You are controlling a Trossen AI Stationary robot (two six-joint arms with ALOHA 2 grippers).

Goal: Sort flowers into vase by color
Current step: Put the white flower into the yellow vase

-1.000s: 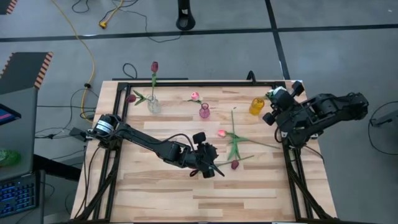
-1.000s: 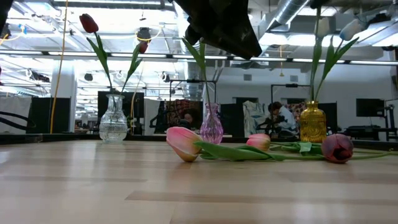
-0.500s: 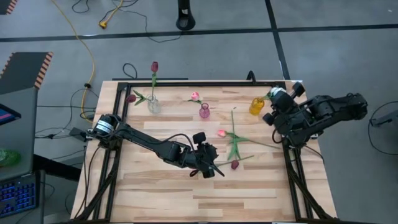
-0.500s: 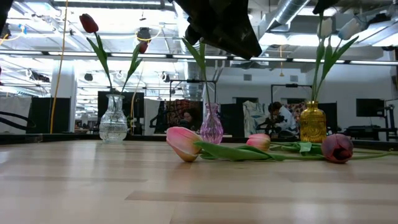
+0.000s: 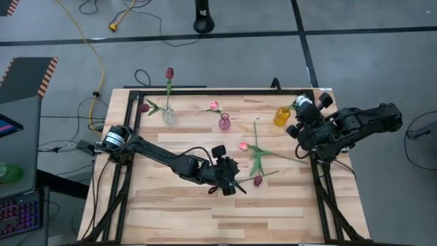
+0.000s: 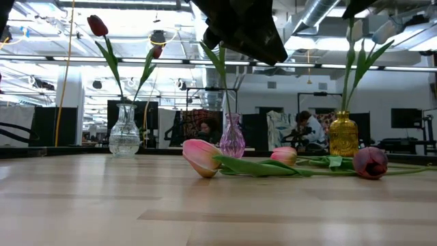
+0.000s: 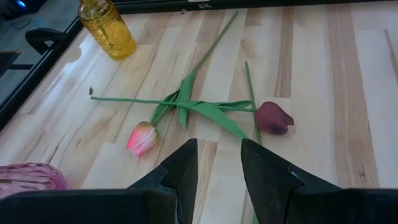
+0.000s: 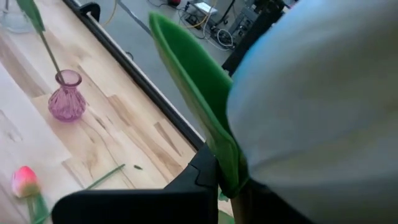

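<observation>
Clear vase (image 5: 168,115) holds red tulips; yellow vase (image 5: 282,117) (amber) a white-headed one.

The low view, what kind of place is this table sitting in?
Probably a large lab or workshop: exposed ceiling ducts, long strip lights, and a person seated at workstations beyond the wooden table.

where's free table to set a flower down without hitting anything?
Free: the near strip of table below the left gripper, and the stretch between the clear vase and the left arm. Crowded: the loose tulips at centre-right, and the far edge around the pink vase and yellow vase.
</observation>
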